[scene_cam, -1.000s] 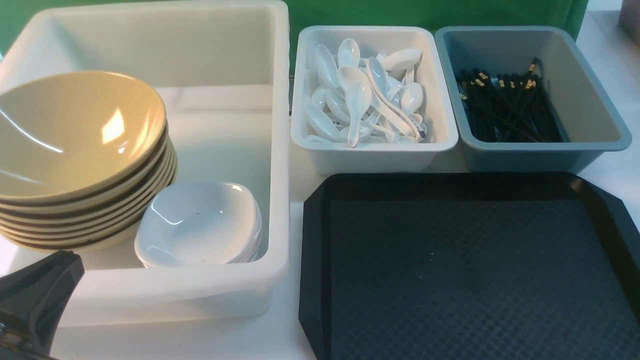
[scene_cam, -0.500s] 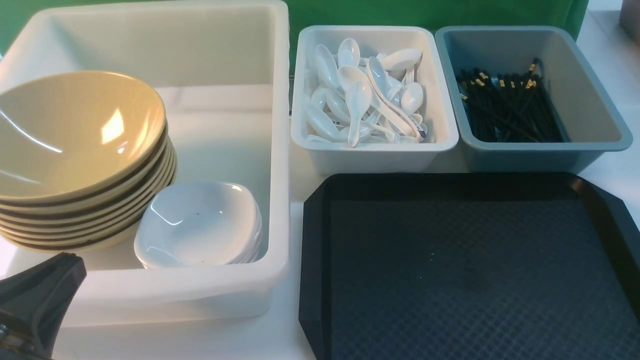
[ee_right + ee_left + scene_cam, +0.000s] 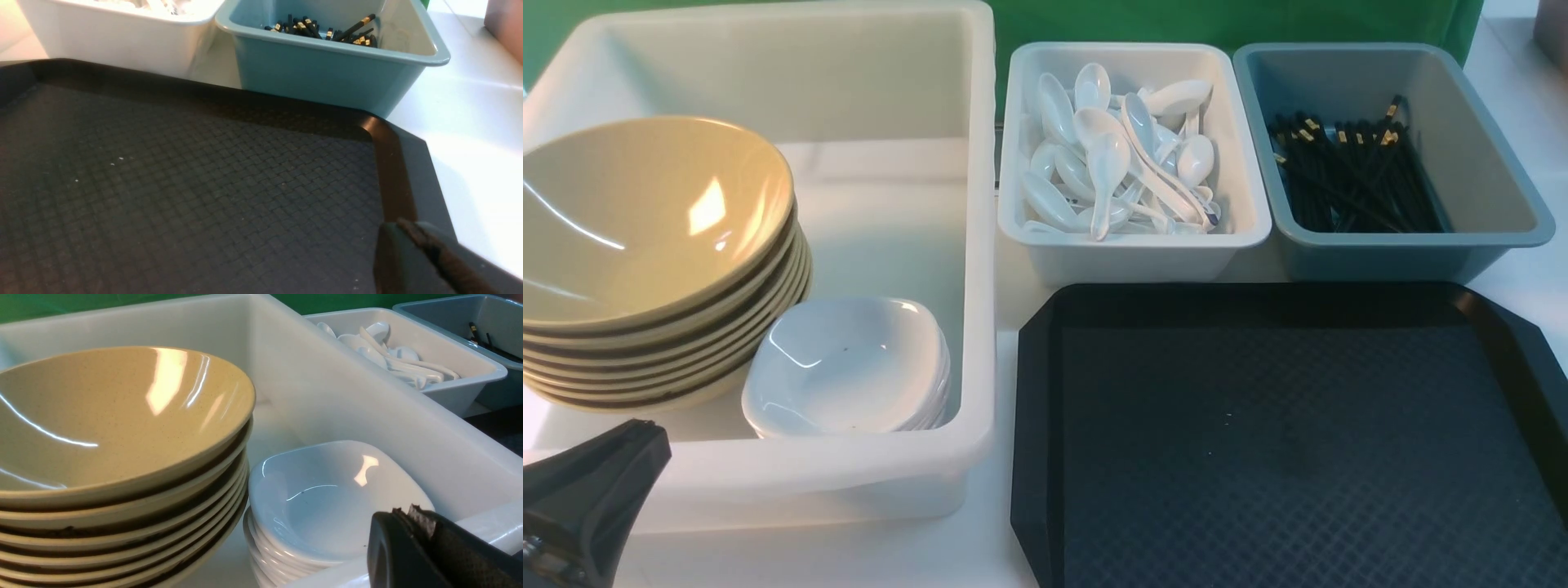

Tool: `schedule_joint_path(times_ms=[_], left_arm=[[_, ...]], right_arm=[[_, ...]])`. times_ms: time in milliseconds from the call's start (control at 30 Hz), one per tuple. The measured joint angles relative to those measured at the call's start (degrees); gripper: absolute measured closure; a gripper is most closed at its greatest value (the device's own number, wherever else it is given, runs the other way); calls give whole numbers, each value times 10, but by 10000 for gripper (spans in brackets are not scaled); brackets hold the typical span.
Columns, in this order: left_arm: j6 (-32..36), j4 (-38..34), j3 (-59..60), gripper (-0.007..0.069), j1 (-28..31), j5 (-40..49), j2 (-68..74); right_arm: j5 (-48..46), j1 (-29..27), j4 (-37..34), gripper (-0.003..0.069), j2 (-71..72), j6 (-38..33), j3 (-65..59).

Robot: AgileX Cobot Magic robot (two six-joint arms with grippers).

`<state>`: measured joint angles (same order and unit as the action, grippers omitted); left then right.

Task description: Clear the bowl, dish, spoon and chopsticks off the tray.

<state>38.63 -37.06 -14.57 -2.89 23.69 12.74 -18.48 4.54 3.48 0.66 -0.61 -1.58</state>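
Showing no readable writing; tray [image 3: 1290, 441] bare; both jaws pressed together, holding nothing.

Tray [image 3: 1282, 441] on the bench [image 3: 1515, 282], ahead of the right jaws, which sit over its near right corner. Behind it, two tubs side by side: spoon tub [image 3: 1134, 245] to the left holding spoons [image 3: 1119, 163], chopstick tub [image 3: 1388, 249] to the right holding chopsticks [image 3: 1347, 175]. Large tub [image 3: 849, 482] left of the tray, just ahead of the left jaws; inside, stacked bowls [image 3: 645, 220] leftward, stacked dishes [image 3: 845, 367] beside them to the right.
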Motion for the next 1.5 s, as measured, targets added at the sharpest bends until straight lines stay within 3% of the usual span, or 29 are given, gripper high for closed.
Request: schedule_joint_path(times_ms=[200, 333, 433, 500, 567, 700, 1000, 1500], left_arm=[[0, 5, 10, 629, 0, 0, -7], [-11, 92, 30, 629, 14, -13, -56], [-95, 171, 47, 629, 30, -22, -100], [-222, 253, 69, 629, 43, -34, -129], [-304, 316, 92, 629, 47, -38, -134], [-414, 371, 144, 629, 33, -38, -134], [-424, 371, 158, 629, -5, -47, -135], [-421, 367, 158, 629, -6, -48, -135]], right_arm=[[0, 0, 0, 624, 0, 0, 0], [0, -1, 0, 622, 0, 0, 0], [-1, -1, 0, 621, 0, 1, 0], [-1, -3, 0, 620, 0, 2, 0], [-1, -3, 0, 620, 0, 3, 0], [-1, -4, 0, 620, 0, 6, 0], [-1, -5, 0, 615, 0, 6, 0], [-1, -5, 0, 614, 0, 6, 0]])
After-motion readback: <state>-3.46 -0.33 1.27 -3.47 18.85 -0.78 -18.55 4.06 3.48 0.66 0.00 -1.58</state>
